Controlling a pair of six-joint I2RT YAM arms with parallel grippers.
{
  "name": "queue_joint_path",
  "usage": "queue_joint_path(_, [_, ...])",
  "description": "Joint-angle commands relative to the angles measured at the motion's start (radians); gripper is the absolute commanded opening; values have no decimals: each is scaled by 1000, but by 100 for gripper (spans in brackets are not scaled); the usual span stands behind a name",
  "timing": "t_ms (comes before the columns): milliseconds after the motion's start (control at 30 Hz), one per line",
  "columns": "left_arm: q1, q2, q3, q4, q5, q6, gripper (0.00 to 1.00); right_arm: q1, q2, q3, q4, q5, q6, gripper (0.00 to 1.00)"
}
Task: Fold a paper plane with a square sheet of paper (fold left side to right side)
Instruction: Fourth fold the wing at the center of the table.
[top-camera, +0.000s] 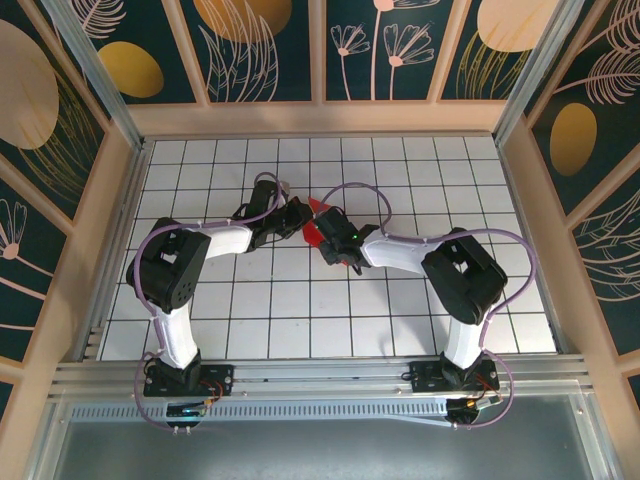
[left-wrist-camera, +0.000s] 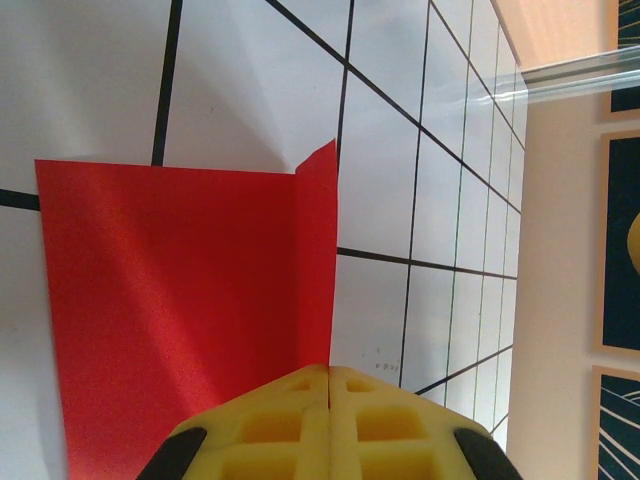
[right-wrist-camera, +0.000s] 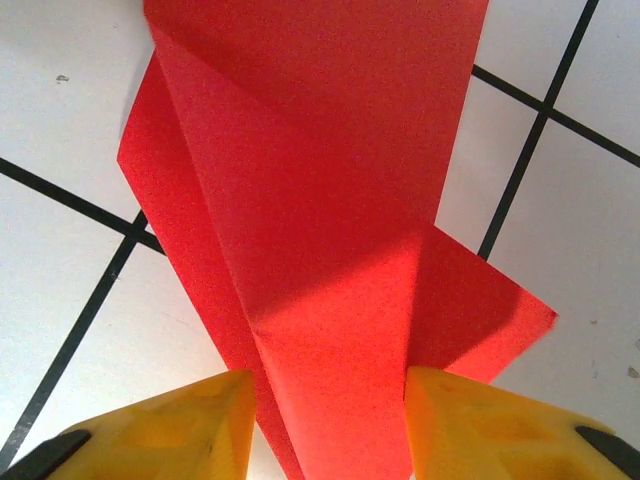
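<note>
**Item 1:** square sheet of paper (top-camera: 313, 237), bright red; location, middle of the gridded table (top-camera: 400, 310), between the two claws; condition, part folded, with one strip standing upright along a crease in the left wrist view and layered diagonal folds in the right wrist view; not yet a dart.

**Item 2:** left gripper (left-wrist-camera: 330, 372); pads pressed together with no gap; the raised strip runs down into their seam, so you appear to have it pinched.

**Item 3:** right gripper (right-wrist-camera: 328, 385); fingers (right-wrist-camera: 170, 425) part open, one on either side of a folded band of the sheet; whether the pads touch the paper cannot be told.

**Step in hand, by judgement:** carrying the left side over to the right and setting the crease.

**Handling notes for you:**
- carry the pinched strip across in a low arc, not a tug; thin paper tears or slides
- use the right claw as the anchor, pressing the lower layers flat to the table before the flap lands
- match edge to edge first; press the crease only after that
- release the pinch only once the flap lies flat, or it may spring back
</note>
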Motion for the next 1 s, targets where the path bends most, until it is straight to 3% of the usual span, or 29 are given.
queue_joint_path(0, [-6,-31,7,1,-2,6,4,9,21,24,4,37,17,40])
queue_joint_path(233, [-6,-43,6,-16,-10,16,9,8,16,12,11,39,13,21])
queue_joint_path(467, [4,-97,13,-97,-32,74,26,8,15,5,13,40,1,0])
queue_joint_path(667, [63,-217,-25,-169,-59,126,44,6,16,10,-2,27,-29,0])
queue_joint_path(833, [134,-352,-122,-242,-90,178,50,-15,6,19,-21,-62,-46,0])
queue_joint_path(967, [197,-462,-216,-263,-81,202,52,-59,-15,22,-36,-203,-49,0])
